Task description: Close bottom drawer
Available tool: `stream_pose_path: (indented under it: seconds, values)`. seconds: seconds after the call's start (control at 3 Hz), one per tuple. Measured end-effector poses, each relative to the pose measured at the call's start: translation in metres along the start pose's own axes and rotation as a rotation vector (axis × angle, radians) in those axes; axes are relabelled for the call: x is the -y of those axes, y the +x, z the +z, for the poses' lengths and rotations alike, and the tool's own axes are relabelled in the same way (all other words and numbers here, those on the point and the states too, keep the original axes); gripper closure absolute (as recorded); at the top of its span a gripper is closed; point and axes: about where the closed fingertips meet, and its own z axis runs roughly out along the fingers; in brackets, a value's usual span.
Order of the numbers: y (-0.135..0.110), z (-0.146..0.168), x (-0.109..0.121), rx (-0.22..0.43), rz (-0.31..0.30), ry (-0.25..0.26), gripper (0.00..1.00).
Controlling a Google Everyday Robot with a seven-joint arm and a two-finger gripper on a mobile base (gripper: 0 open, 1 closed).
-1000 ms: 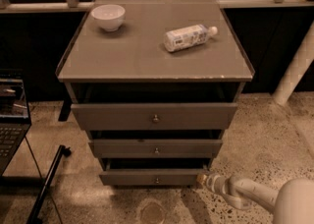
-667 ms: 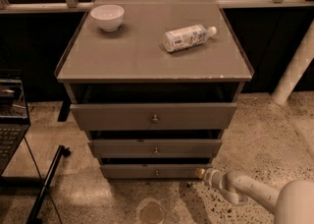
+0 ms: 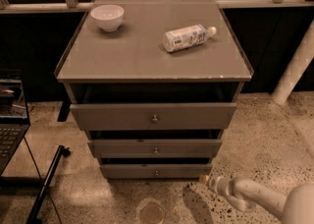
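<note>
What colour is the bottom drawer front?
The bottom drawer front is plain grey-brown, clearest in the camera view; the gripper sits by its right end.

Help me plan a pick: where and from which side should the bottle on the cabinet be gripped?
Grip the bottle across its middle, from above: it lies on its side, cap pointing right. The gripper sits low, near the bottom drawer.
</note>
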Motion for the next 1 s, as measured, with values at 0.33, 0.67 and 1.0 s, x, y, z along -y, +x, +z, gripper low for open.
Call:
stream_pose_path:
  seconds: [0.33,0.67,1.0]
  values:
    - [0.0299,-0.0399,0.0171,-0.017,0.028,-0.006,1.0]
    - [0.0368,-0.0459,0.0232,-0.017,0.043,-0.002,0.82]
    - [0.0368,-0.0459,0.0231,-0.017,0.043,-0.002,0.59]
